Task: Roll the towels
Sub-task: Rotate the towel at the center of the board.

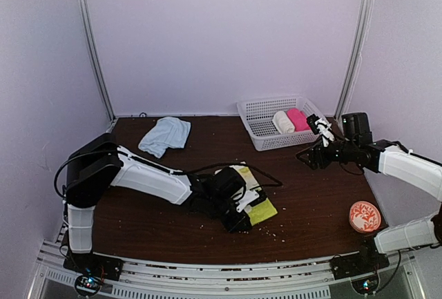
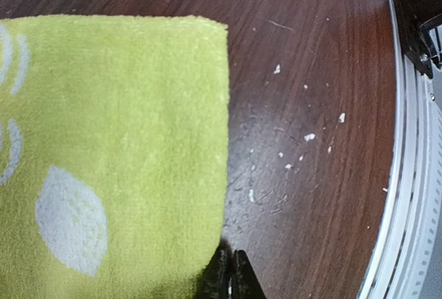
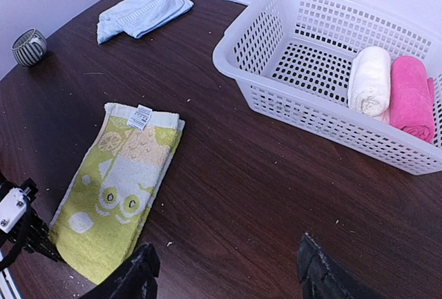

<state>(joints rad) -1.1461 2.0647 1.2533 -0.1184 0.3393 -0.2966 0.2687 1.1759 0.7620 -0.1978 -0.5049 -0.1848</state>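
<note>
1. The yellow-green towel [image 1: 250,199] lies flat in the middle of the surface [image 1: 311,195]. It's a long, narrow rectangle of fuzzy terry with white shapes woven in and a label at the far end.
2. The left gripper [image 2: 231,275] is pinched shut on the towel's near corner hem, fingertips together, so it looks like only a sliver of cloth is caught.
3. Imo: lift the hem barely and tuck it over tight and square. A corner grip on floppy cloth could start a skewed, cone-shaped roll.
4. The pale blue towel [image 1: 164,135] sits rumpled at the back left. It's plain and soft-looking, and it needs spreading flat first.
5. The right gripper [image 3: 228,247] hangs partly open and empty near the white lattice basket [image 3: 276,105], which holds a cream roll [image 3: 369,78] and a pink roll [image 3: 411,95] side by side.
6. The surface is dark, smooth wood grain speckled with crumbs, so the towel might slide.
</note>
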